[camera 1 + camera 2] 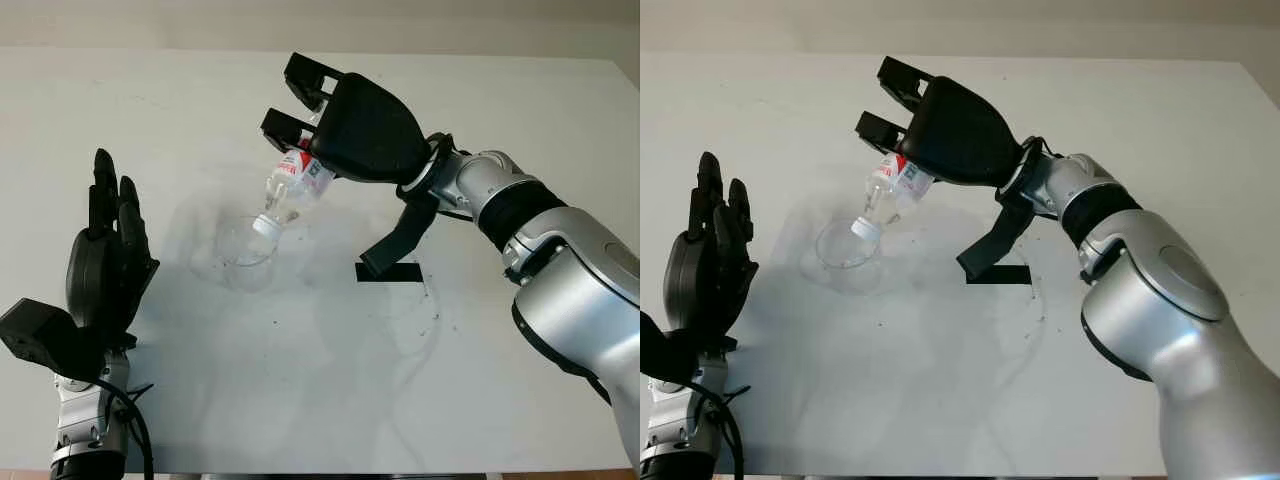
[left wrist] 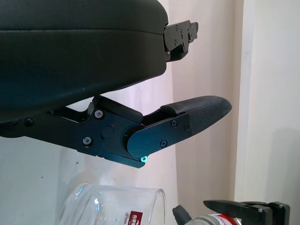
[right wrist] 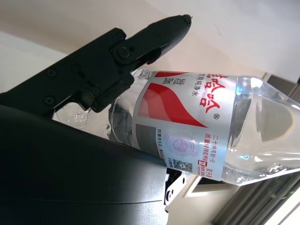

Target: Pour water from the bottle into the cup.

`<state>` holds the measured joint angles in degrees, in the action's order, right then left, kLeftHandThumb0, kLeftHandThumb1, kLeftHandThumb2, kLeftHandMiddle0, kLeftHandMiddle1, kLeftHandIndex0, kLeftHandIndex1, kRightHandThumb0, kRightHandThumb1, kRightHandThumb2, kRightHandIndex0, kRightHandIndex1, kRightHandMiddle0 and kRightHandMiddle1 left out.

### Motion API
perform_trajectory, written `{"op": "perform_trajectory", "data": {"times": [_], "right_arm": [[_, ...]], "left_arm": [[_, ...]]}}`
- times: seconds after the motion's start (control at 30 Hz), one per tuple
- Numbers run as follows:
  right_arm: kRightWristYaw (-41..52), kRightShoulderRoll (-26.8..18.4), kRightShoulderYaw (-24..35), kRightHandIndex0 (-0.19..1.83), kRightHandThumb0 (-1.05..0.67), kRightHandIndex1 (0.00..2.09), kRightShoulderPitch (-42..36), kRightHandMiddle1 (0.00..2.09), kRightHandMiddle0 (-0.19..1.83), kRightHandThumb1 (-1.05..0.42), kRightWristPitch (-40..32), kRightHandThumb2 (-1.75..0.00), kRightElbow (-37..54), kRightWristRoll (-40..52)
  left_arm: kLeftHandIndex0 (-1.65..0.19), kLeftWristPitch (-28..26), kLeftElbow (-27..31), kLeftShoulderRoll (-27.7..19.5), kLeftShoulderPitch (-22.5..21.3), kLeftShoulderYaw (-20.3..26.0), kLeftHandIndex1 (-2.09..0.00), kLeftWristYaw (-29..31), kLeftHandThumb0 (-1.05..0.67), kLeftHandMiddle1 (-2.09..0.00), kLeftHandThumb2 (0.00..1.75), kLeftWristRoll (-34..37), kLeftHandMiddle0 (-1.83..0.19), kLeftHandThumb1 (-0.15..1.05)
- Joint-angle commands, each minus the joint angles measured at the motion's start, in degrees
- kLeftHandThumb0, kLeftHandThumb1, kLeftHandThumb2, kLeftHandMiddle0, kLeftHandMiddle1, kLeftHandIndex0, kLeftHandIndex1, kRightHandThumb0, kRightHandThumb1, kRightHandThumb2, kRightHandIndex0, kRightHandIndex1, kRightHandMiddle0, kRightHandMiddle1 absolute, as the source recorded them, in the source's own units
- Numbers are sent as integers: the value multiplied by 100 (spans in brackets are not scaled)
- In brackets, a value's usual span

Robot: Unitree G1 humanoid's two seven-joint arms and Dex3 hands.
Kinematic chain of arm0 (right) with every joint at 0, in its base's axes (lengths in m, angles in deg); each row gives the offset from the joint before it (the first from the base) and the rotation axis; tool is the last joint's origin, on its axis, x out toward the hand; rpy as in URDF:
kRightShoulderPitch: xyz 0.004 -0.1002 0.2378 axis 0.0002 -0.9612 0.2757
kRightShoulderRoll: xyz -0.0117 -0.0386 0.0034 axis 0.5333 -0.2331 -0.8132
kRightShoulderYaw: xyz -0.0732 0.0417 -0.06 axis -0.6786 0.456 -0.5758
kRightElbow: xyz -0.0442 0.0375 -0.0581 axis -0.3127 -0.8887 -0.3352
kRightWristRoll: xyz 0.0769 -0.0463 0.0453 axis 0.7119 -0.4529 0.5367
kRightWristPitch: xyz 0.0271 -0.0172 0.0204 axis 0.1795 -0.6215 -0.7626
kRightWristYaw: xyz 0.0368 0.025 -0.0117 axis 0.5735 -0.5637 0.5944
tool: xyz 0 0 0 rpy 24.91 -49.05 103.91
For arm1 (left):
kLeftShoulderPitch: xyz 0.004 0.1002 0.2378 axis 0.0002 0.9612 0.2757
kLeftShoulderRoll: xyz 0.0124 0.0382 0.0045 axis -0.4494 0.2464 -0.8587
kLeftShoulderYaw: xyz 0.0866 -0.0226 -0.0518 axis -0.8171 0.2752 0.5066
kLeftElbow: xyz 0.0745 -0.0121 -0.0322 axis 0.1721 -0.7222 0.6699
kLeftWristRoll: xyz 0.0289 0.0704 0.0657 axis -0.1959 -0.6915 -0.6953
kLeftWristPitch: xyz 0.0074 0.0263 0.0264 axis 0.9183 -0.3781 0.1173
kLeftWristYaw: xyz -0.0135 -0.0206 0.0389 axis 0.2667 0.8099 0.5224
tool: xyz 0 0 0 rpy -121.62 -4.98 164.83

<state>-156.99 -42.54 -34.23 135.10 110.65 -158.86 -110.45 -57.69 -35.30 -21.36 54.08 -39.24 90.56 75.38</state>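
Near the front left corner of the table (image 1: 330, 400) we see the left hand (image 1: 105, 265), open, raised upright above the surface and holding nothing. Just behind the middle of the table a small black mark (image 1: 392, 271) lies on the white top. Left of that mark, well in from the left edge, stands the clear cup (image 1: 246, 252), upright. Above and just behind it we find the bottle (image 1: 293, 185), tilted steeply with its white-capped neck pointing down at the cup's rim. The right hand (image 1: 352, 125) is wrapped around the bottle's body, its fingers (image 3: 140, 44) closed over the red and white label, reaching in from the right edge. We cannot tell whether water is running from the neck.
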Motion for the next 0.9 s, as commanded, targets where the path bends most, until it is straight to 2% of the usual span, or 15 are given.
{"op": "perform_trajectory", "data": {"times": [0.0, 0.13, 0.17, 0.3, 0.43, 0.67, 0.73, 0.87], "right_arm": [[192, 69, 392, 124, -46, 209, 19, 209, 94, -105, 332, -17, 78, 469], [982, 179, 1126, 127, -40, 209, -228, 209, 105, -105, 922, -14, 24, 1506], [1295, 201, 1326, 128, -40, 209, -291, 209, 106, -105, 1051, -18, 19, 1790], [2906, 375, 2288, 126, -39, 209, -592, 209, 103, -105, 1462, -29, 35, 3163], [4561, 627, 3248, 127, -37, 209, -947, 209, 100, -105, 1472, -35, 171, 4537], [6785, 1022, 4672, 126, -35, 209, -1696, 209, 97, -105, 606, -40, 868, 6567], [7245, 1124, 5012, 131, -35, 209, -2029, 209, 101, -105, 168, -41, 1357, 7107], [7679, 1093, 5272, 133, -35, 209, -2797, 209, 105, -105, -863, -44, 2704, 7535]], "left_arm": [[19, -1, -61, 98, 139, -42, 0, 17, -70, 0, 75, -3, 19, 105], [19, 27, -59, 114, 148, -32, 0, 60, -69, 0, 76, 35, 19, 105], [19, 15, -43, 118, 160, -31, 0, 58, -69, 0, 76, 36, 19, 105], [19, -18, -14, 121, 192, -27, 0, 81, -70, 0, 76, 52, 19, 105], [19, -39, 12, 110, 224, -26, 0, 101, -70, 0, 77, 40, 19, 105], [19, 48, -75, 122, 216, 10, 0, 156, -68, 0, 78, 59, 19, 105], [19, 40, -73, 125, 230, 19, 0, 175, -68, 0, 78, 78, 19, 105], [19, 45, -119, 122, 239, 42, 0, 250, -67, 0, 78, 152, 19, 105]]}}
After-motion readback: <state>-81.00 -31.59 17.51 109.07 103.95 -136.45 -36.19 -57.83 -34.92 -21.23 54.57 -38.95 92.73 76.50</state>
